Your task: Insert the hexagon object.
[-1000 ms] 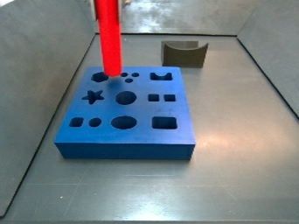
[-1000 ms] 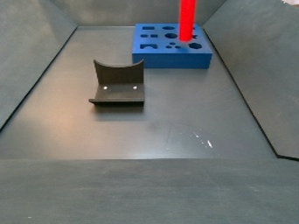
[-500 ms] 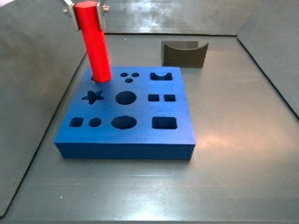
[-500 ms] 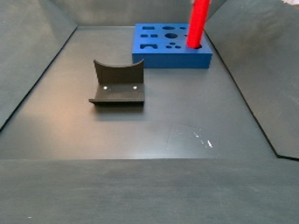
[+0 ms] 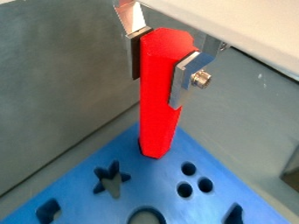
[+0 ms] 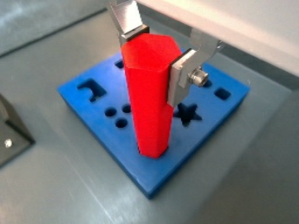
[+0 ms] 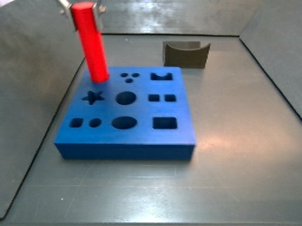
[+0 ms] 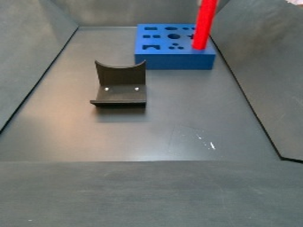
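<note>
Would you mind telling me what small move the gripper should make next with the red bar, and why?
Probably straighten the bar before pressing down. The gripper is shut on the hexagon object near its top end. In a side view the bar leans, and its lower end rests at a far corner of the blue block, beside the star hole. Whether it has entered a hole, I cannot tell.

Even, soft light; glare on the grey floor (image 8: 204, 140); wrist views slightly blurred.

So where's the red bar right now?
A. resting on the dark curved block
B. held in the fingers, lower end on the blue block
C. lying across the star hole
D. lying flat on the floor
B: the gripper clamps the red bar's top, its lower end meeting the blue block.
</note>
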Tool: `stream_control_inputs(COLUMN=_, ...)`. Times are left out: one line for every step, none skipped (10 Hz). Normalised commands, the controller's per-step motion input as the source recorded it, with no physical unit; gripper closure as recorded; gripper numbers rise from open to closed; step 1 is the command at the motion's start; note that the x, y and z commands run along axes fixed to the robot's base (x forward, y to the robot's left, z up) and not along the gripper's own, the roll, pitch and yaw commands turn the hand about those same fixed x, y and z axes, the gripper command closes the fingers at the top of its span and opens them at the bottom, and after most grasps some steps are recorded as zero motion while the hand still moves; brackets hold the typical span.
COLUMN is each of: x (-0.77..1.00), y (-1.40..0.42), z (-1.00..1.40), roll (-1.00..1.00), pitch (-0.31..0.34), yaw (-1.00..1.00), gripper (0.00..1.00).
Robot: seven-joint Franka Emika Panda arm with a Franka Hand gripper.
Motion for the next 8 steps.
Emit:
stream_control_inputs(x=-0.18, y=-0.01, z=-0.52, roll=0.12, pitch=-0.021, yaw=0.08, gripper=1.0)
stream_control_inputs(x=0.0, y=-0.08, z=-0.91, roll=0.16, pitch=-0.01, yaw=0.09, gripper=1.0)
stream_control_inputs(x=0.2, y=-0.08, z=-1.0, roll=0.12, pitch=0.0, yaw=0.04, gripper=1.0)
stream_control_inputs(x=0.27, y=-0.07, z=-1.0, roll=0.1, pitch=0.0, yaw=0.0, gripper=1.0)
stream_control_inputs(x=0.36, y=0.0, z=-1.0, roll=0.09, pitch=0.0, yaw=0.0, gripper=1.0)
stream_control_inputs(x=0.14, y=0.0, z=-1.0, roll=0.0, pitch=-0.097, yaw=0.0, gripper=1.0)
stream_control_inputs(x=0.0, y=0.02, z=-0.57, roll=-0.13, pitch=-0.301, yaw=-0.01, gripper=1.0)
stream_control_inputs(x=0.0, y=0.0, z=-0.51, roll=-0.11, pitch=-0.357, yaw=0.0, gripper=1.0)
